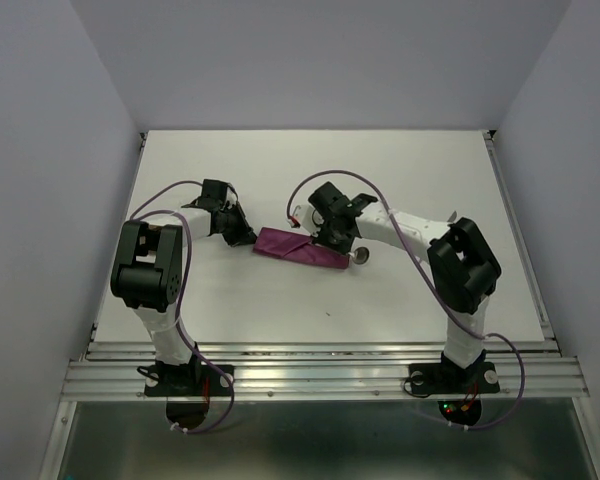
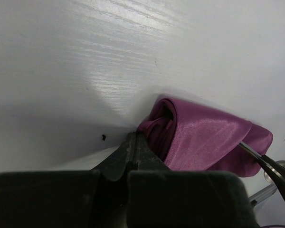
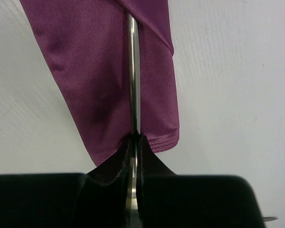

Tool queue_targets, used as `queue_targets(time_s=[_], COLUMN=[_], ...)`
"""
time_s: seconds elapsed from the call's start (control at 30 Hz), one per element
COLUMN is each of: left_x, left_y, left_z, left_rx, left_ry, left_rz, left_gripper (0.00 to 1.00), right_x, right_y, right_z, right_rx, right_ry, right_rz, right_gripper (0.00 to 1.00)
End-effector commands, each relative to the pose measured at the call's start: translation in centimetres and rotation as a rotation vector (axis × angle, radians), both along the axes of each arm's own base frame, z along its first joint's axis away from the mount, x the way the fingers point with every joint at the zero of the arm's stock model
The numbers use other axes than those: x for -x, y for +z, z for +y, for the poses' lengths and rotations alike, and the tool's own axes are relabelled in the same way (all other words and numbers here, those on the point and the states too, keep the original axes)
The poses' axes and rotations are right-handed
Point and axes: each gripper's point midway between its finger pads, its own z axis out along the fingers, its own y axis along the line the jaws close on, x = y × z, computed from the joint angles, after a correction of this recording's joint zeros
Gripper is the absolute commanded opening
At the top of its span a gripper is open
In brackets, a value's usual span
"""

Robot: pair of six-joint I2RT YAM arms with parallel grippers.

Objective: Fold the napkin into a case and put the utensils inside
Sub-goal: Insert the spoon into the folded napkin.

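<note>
The plum-purple napkin lies folded into a narrow case point(image 1: 298, 246) at mid-table. My left gripper point(image 1: 248, 238) is at its left end. In the left wrist view its tips point(image 2: 134, 137) are shut and pinch the cloth's edge, and the case's mouth point(image 2: 164, 123) stands raised. My right gripper point(image 3: 135, 138) is shut on a thin silver utensil handle point(image 3: 133, 71) that runs under a fold of the case point(image 3: 85, 71). A round spoon bowl point(image 1: 360, 258) shows just past the case's right end.
The white table point(image 1: 420, 180) is walled at the back and both sides. The tip of another silver piece point(image 3: 270, 219) lies on the table at the right wrist view's bottom right. Purple cables loop over both arms.
</note>
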Motion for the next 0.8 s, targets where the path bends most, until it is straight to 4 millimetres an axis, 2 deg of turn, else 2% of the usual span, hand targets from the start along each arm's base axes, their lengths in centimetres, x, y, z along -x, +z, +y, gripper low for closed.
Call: queue_targets(time_s=[0.0, 0.1, 0.33, 0.57, 0.77], left_x=[0.8, 0.7, 0.6, 0.6, 0.7], left_y=[-0.5, -0.4, -0.3, -0.1, -0.2], left_z=[0.0, 0.1, -0.1, -0.2, -0.4], left_rx=[-0.003, -0.005, -0.002, -0.003, 0.0], left_ry=[-0.015, -0.012, -0.018, -0.043, -0.073], left_rz=[0.021, 0.019, 0.014, 0.018, 0.025], left_gripper=[0.0, 0.0, 0.0, 0.0, 0.0], right_x=[-0.9, -1.1, -1.6, -2.0, -2.4], right_y=[1.6, 1.9, 1.2, 0.6, 0.9], right_z=[1.7, 1.9, 2.4, 3.7, 4.6], right_rx=[-0.032, -0.035, -0.019, -0.045, -0.062], right_ry=[0.036, 0.045, 0.075, 0.126, 0.159], right_rz=[-0.034, -0.037, -0.028, -0.005, -0.007], right_gripper=[0.01, 0.01, 0.01, 0.01, 0.01])
